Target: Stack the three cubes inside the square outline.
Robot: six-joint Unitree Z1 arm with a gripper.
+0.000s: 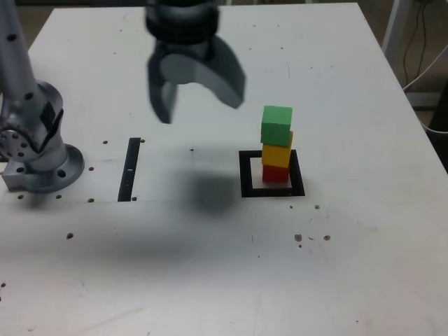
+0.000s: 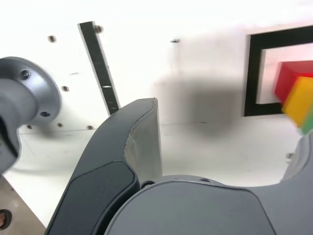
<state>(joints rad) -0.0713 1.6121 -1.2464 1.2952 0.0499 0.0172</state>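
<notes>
Backing off cleanly is the step in hand, as the stack looks built. Gripper [image 1: 200, 108] is open, nothing between the fingers, up in the air and well apart from the cubes, on the exterior view's left of them.

Cubes: red cube [image 1: 276, 175] at the bottom, on the white inside the square outline [image 1: 246, 175]; yellow cube [image 1: 277, 155] on red; green cube [image 1: 276, 126] on top. Red sits toward the exterior view's right side of the white. Can't tell if it touches the black border there. Yellow looks a bit turned relative to red in the wrist view, so the column isn't perfectly square, but it's upright.

How to do it well: keep the open fingers high, and take the arm farther from the column before any fold or wrist turn. No swing back across green; a finger clipping the top cube would likely take it off, maybe yellow too. Don't close the gripper near the stack, no reason to. Keep the motion smooth, and don't bump the counter [image 1: 364, 231].

No correction pass on the yellow twist: it would risk more than it fixes. Judged from here, placement is done; only a calm park remains.
</notes>
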